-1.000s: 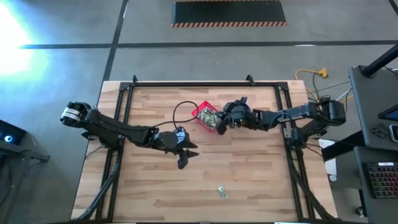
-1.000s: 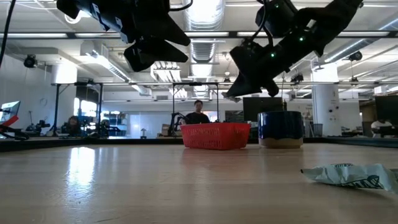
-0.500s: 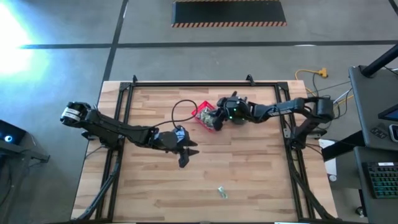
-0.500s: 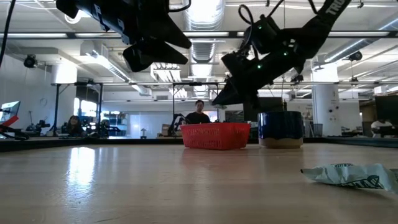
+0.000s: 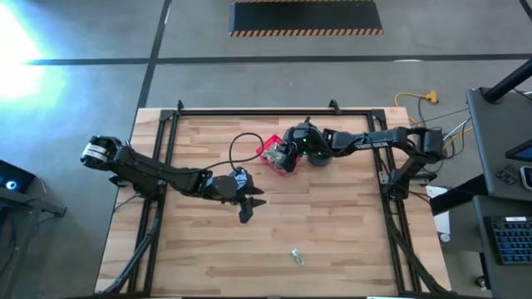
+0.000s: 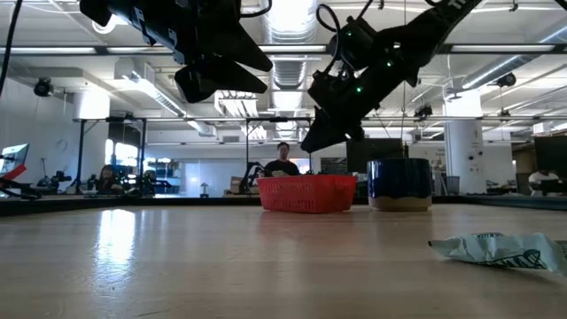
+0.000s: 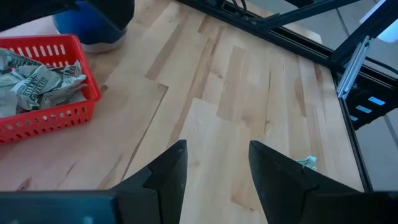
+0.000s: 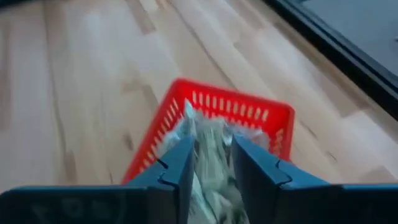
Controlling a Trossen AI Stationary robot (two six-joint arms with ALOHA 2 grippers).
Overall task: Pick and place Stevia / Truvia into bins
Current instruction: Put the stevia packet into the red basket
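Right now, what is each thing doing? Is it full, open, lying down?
Red basket: upright, sachets piled inside.
Loose sachet: flat on table, alone.
Blue mug: upright beside basket.
Right gripper: above basket, slightly open.
Left gripper: open, empty, above table.

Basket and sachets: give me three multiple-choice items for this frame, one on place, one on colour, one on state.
1. Where is the right pincer?
A. over the basket
B. at the table's near edge
C. off the table

2. What colour is the mug?
A. white
B. dark blue
C. yellow

3. What is the left pincer doing?
A. holding a sachet
B. gripping the mug
C. open, empty

Key: 1 A, the high view shows it above the basket; 2 B, plain in the low view; 3 C, its wrist view shows bare table between its fingers.
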